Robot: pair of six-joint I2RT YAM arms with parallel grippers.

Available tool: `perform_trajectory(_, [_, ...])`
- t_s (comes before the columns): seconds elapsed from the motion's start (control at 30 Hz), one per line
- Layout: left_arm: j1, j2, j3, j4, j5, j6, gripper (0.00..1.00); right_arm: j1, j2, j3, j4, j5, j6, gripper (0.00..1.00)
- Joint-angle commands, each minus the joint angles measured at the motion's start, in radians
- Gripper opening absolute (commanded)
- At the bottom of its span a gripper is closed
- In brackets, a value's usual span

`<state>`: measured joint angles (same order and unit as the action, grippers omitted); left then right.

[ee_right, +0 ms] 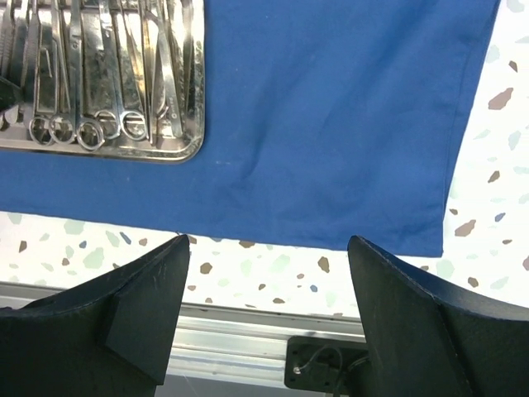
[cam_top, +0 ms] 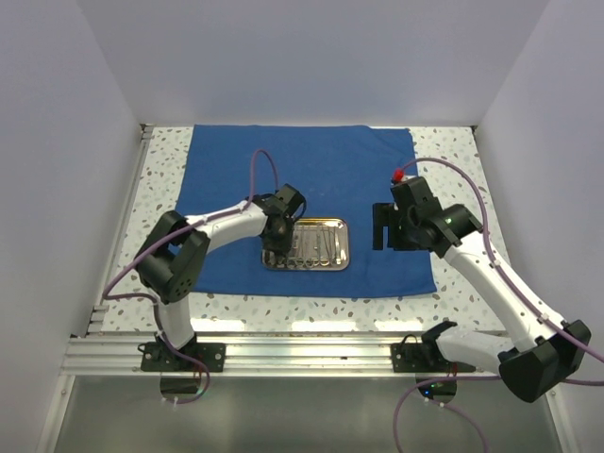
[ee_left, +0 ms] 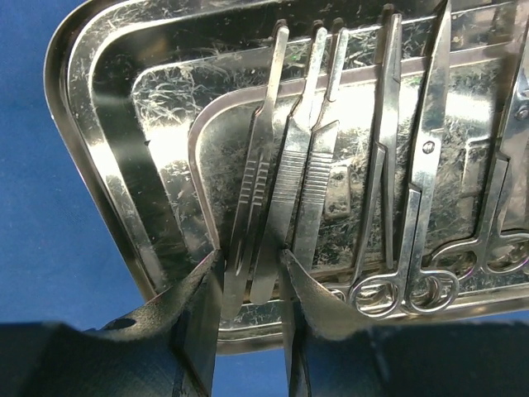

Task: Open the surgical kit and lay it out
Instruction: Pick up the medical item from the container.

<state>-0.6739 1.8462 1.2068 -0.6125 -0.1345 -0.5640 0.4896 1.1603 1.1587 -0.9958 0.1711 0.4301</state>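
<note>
The royal-blue cloth [cam_top: 302, 160] lies spread flat on the table. The steel tray [cam_top: 342, 226] sits on its near middle, holding a row of slim silver instruments [cam_top: 311, 247]. My left gripper [cam_top: 276, 236] is down at the tray's left end. In the left wrist view its tips [ee_left: 252, 256] press both sides of two flat scalpel handles [ee_left: 281, 182], which lie side by side in the tray [ee_left: 83, 124]. Scissors [ee_left: 430, 165] lie to their right. My right gripper [cam_top: 382, 226] hovers open and empty right of the tray, over the cloth's right part.
Speckled white tabletop [cam_top: 453, 160] shows around the cloth. An aluminium rail [cam_top: 302, 354] runs along the near edge, also in the right wrist view [ee_right: 231, 347]. White walls enclose the left, back and right. The tray's near end [ee_right: 190, 124] shows at the right wrist view's upper left.
</note>
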Motion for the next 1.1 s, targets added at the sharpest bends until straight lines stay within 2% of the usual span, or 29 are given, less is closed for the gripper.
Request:
perform_trajectory(0.0, [-0.006, 0.053, 0.017, 0.028, -0.007, 0.03, 0.36, -0.002, -0.05, -0.031, -0.009, 0.03, 0.013, 0.82])
perform_trajectory(0.2, [-0.004, 0.151, 0.042, -0.007, 0.001, 0.072, 0.39, -0.002, -0.045, -0.074, 0.017, -0.005, 0.085, 0.82])
perform_trajectory(0.33, [-0.003, 0.214, 0.019, 0.002, 0.024, 0.079, 0.38, -0.002, -0.042, -0.048, -0.004, 0.031, 0.093, 0.82])
perform_trajectory(0.43, [0.028, 0.237, -0.01, 0.051, 0.084, 0.084, 0.19, -0.002, -0.051, -0.037, -0.01, 0.048, 0.091, 0.82])
perform_trajectory(0.47, [0.039, 0.242, -0.025, 0.074, 0.129, 0.082, 0.04, -0.002, -0.053, -0.042, -0.009, 0.05, 0.09, 0.82])
perform_trajectory(0.5, [0.059, 0.248, -0.033, 0.088, 0.157, 0.081, 0.0, 0.0, -0.053, -0.047, -0.006, 0.045, 0.091, 0.82])
perform_trajectory(0.6, [0.076, 0.237, -0.067, 0.137, 0.223, 0.082, 0.0, 0.0, -0.045, -0.057, -0.001, 0.033, 0.09, 0.81])
perform_trajectory(0.8, [0.079, 0.136, -0.035, 0.076, 0.181, 0.079, 0.0, 0.0, -0.042, -0.059, 0.014, 0.024, 0.07, 0.81])
perform_trajectory(1.07, [0.079, 0.005, 0.212, -0.104, 0.179, 0.093, 0.0, 0.0, -0.033, -0.086, 0.057, 0.005, 0.05, 0.81])
